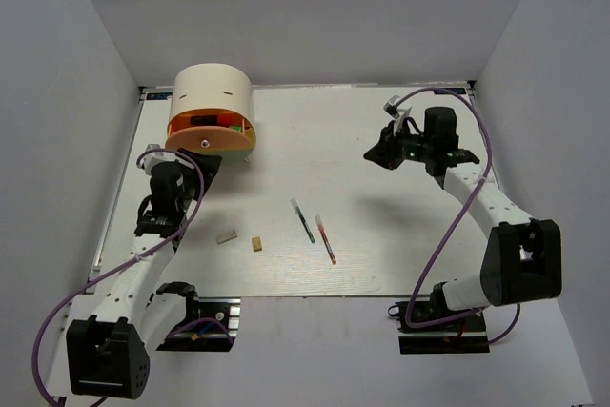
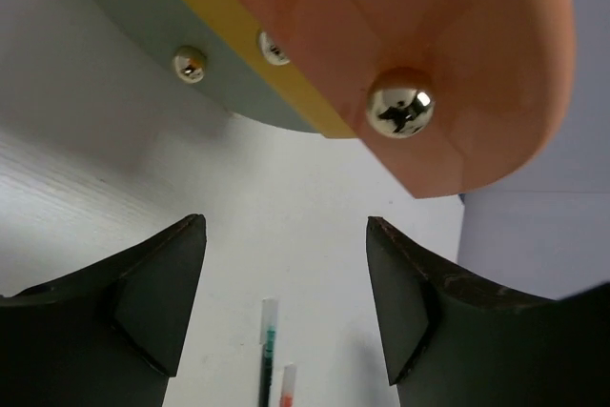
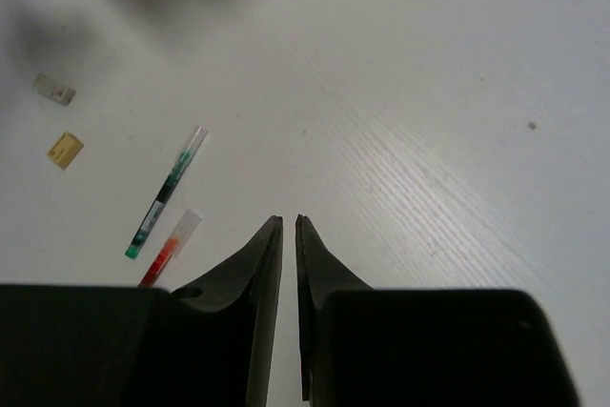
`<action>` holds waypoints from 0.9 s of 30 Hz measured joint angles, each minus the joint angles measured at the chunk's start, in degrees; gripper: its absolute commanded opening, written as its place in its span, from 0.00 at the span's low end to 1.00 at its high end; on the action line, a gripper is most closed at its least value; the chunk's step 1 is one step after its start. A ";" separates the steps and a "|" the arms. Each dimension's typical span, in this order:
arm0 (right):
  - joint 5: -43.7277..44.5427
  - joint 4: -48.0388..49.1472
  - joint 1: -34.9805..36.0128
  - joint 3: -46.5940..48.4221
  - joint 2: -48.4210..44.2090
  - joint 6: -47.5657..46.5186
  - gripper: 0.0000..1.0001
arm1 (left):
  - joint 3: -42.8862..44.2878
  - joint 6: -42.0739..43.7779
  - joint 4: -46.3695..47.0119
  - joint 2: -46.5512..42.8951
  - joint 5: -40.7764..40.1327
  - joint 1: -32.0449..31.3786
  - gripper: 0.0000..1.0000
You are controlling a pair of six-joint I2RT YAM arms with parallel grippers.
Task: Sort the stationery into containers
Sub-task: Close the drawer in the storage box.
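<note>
The cream drum (image 1: 212,91) stands at the far left with its orange tray (image 1: 214,141) swung out; black highlighters (image 1: 212,121) lie in it. My left gripper (image 1: 202,165) is open and empty just in front of the tray. In the left wrist view the orange tray (image 2: 457,54) and its shiny knob (image 2: 400,103) sit above the open left gripper (image 2: 286,245), over a yellow tray (image 2: 229,30). A green pen (image 1: 303,220), a red pen (image 1: 325,239), a grey block (image 1: 226,235) and a tan block (image 1: 256,244) lie mid-table. My right gripper (image 1: 376,153) is shut and empty, raised at the right.
The right wrist view shows the shut right gripper (image 3: 289,220) above bare table, with the green pen (image 3: 167,193), red pen (image 3: 172,247), grey block (image 3: 54,89) and tan block (image 3: 65,150) to its left. White walls enclose the table.
</note>
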 measured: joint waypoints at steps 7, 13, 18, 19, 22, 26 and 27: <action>-0.20 0.24 -0.48 -5.29 -2.64 -0.44 0.16 | -0.35 -2.45 6.10 0.66 3.52 2.58 0.79; -0.15 0.20 -0.52 -6.62 -3.02 -2.05 0.16 | -0.98 -3.43 10.69 0.85 5.81 4.09 0.79; -0.15 0.07 -0.52 -6.75 -3.02 -3.13 0.16 | -1.51 -3.67 12.26 2.05 7.02 5.05 0.79; -0.15 0.04 -0.52 -6.73 -3.02 -3.21 0.16 | -1.51 -3.69 12.59 2.36 7.19 5.20 0.79; -0.15 0.00 -0.52 -6.75 -3.02 -3.39 0.16 | -1.51 -3.72 13.38 3.21 7.52 5.66 0.79; -0.15 -0.04 -0.52 -6.75 -3.02 -3.76 0.16 | -1.46 -3.76 14.84 4.92 8.33 6.47 0.79; -0.15 -0.04 -0.52 -6.78 -3.02 -3.85 0.16 | -1.44 -3.80 15.19 5.55 8.57 6.73 0.79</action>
